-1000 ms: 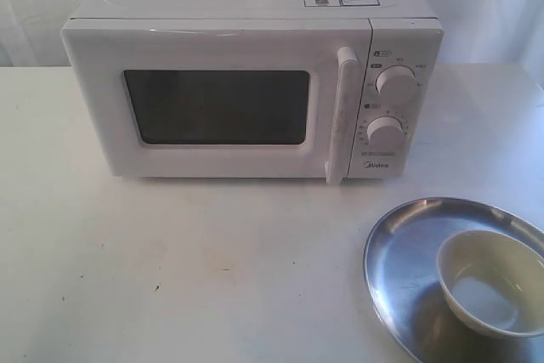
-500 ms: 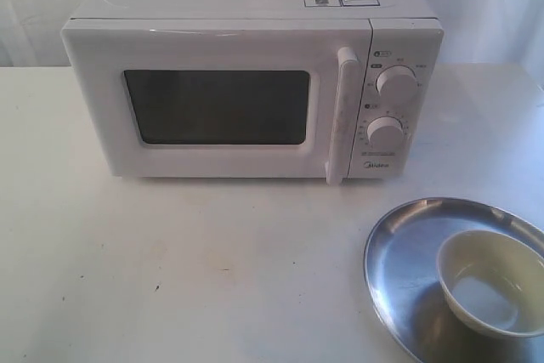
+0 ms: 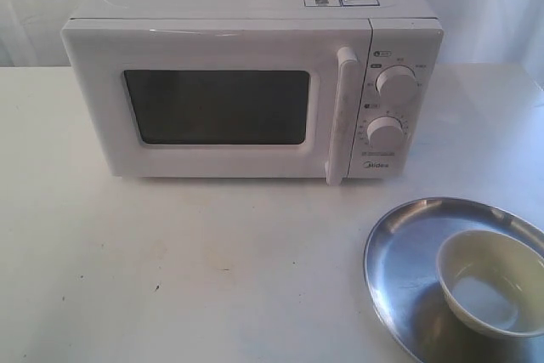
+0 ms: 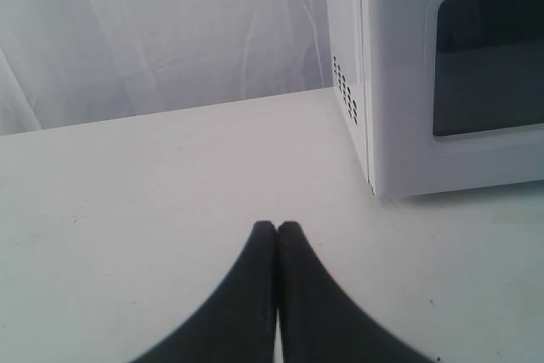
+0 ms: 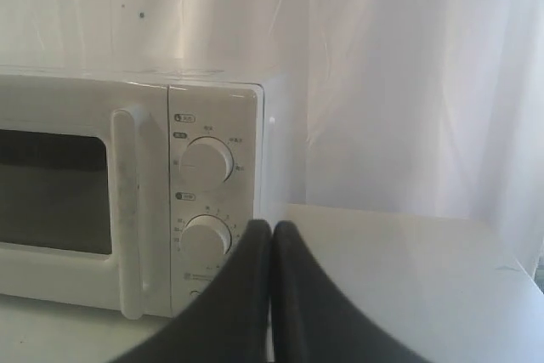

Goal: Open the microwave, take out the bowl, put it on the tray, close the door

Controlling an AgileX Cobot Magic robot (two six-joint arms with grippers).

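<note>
White microwave [image 3: 255,91] at the back of a pale table [image 3: 170,269], front turned toward the exterior camera. Door [image 3: 212,104] shut flush against the body, tall handle [image 3: 340,116] upright along its right edge. Dark window [image 3: 217,108] in the door; too dim behind it to make out the inside. Two round dials [image 3: 396,84] stacked one above the other on the panel right of the handle.

In front and to the right, well apart from the microwave: shiny metal tray [image 3: 399,261] flat on the table, cut off by the lower and right edges of the exterior view. In the tray, toward its right side, the cream bowl [image 3: 489,282], upright, mouth up, resting on the tray's floor. Inner wall and bottom of the bowl in plain sight, pale and glossy.

Left gripper [image 4: 277,227] clenched, fingertips pressed together with nothing between them, over bare table, apart from the microwave's left front corner. Right gripper [image 5: 272,225] likewise clenched tip to tip, grasping nothing, pointed toward the dial panel. White curtain [image 4: 153,31] behind everything.
</note>
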